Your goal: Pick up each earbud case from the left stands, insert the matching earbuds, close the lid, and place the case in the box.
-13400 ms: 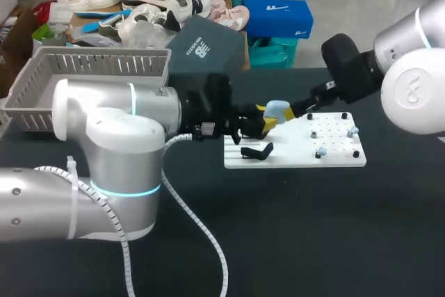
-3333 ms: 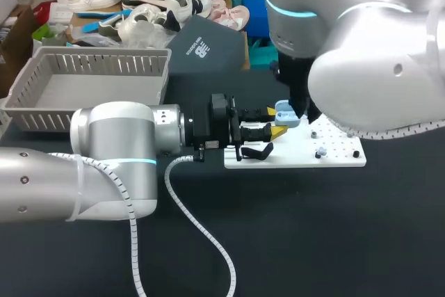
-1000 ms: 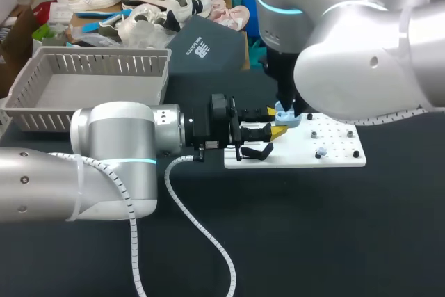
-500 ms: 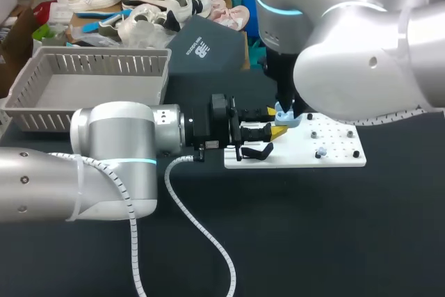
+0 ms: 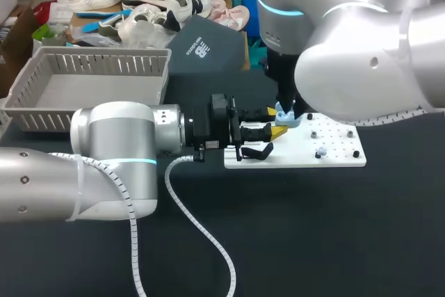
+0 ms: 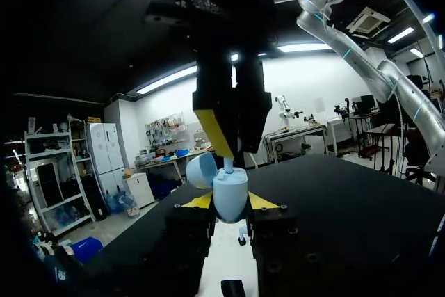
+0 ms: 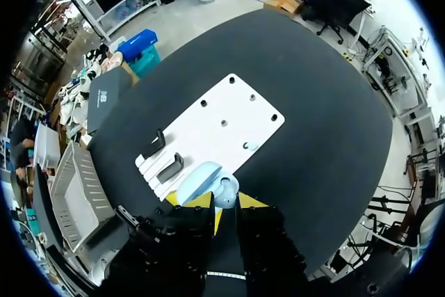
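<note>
The left gripper (image 6: 229, 204) lay low over the table (image 5: 313, 227), its yellow tips pressed against both sides of a pale blue earbud case (image 6: 230, 195), which it held just above the near left end of a white board (image 5: 299, 157). The case's lid (image 6: 201, 170) stood open, tipped off to one side. The right arm came straight down from above, and the right gripper (image 6: 229, 155) hung right over the open case with its fingers drawn close together, pinching a small pale blue earbud (image 6: 228, 165) whose stem reached down to the mouth of the case. In the head view the big body of the right arm hid much of the far side of the board, and the right gripper (image 5: 284, 104) covered only part of the open case (image 5: 287, 119), so some of the inside could be seen there. The right wrist view looked down past its own gripper (image 7: 224, 203) onto the case (image 7: 224, 187) and the board (image 7: 222, 113) beyond it. On the board stood two black stands (image 7: 170, 167), both bare, several small dark pegs (image 5: 356, 154) and one more pale earbud (image 5: 320, 152), well apart from the case. A grey slatted basket (image 5: 90, 67) sat at the table's far left corner, away from both grippers. The left arm's white cable (image 5: 201, 234) looped across the dark tabletop in front.
</note>
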`<state>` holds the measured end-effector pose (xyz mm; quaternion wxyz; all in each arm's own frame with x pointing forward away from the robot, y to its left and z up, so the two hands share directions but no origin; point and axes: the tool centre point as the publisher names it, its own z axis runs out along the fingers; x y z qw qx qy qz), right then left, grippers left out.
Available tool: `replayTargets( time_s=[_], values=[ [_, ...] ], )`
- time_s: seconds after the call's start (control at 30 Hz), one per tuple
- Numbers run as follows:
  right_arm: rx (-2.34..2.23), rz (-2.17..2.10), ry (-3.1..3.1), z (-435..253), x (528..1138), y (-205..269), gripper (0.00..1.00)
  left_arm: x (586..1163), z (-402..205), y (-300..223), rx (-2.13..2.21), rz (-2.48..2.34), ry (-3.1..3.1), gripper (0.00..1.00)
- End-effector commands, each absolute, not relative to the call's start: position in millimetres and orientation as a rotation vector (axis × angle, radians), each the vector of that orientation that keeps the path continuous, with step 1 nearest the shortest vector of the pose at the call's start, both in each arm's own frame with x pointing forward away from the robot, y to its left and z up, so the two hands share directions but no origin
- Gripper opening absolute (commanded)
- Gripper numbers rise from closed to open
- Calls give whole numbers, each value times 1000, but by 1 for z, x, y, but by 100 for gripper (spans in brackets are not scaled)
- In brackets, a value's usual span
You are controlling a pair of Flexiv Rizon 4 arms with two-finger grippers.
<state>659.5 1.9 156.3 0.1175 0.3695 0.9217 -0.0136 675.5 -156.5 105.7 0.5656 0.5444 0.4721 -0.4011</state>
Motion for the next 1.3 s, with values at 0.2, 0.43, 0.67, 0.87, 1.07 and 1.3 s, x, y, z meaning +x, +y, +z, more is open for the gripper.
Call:
replayTargets(
  time_s=[0.2, 0.43, 0.67, 0.87, 1.07, 1.3],
  values=[
    [1084, -26, 2697, 154, 659, -1, 0, 676, 105, -156, 1276, -942, 1107, 0],
    [1078, -17, 2702, 152, 660, -1, 0, 676, 105, -156, 1276, -942, 1107, 0],
    [1074, -12, 2709, 150, 661, -2, 0, 676, 105, -156, 1276, -942, 1107, 0],
    [1027, -7, 2729, 148, 662, -3, 31, 676, 105, -156, 1276, -942, 1107, 0],
    [1011, -1, 2724, 148, 659, -1, 46, 676, 105, -156, 1276, -942, 1107, 0],
    [933, -21, 2713, 153, 625, 0, 45, 676, 105, -156, 1276, -942, 1107, 0]
  ],
)
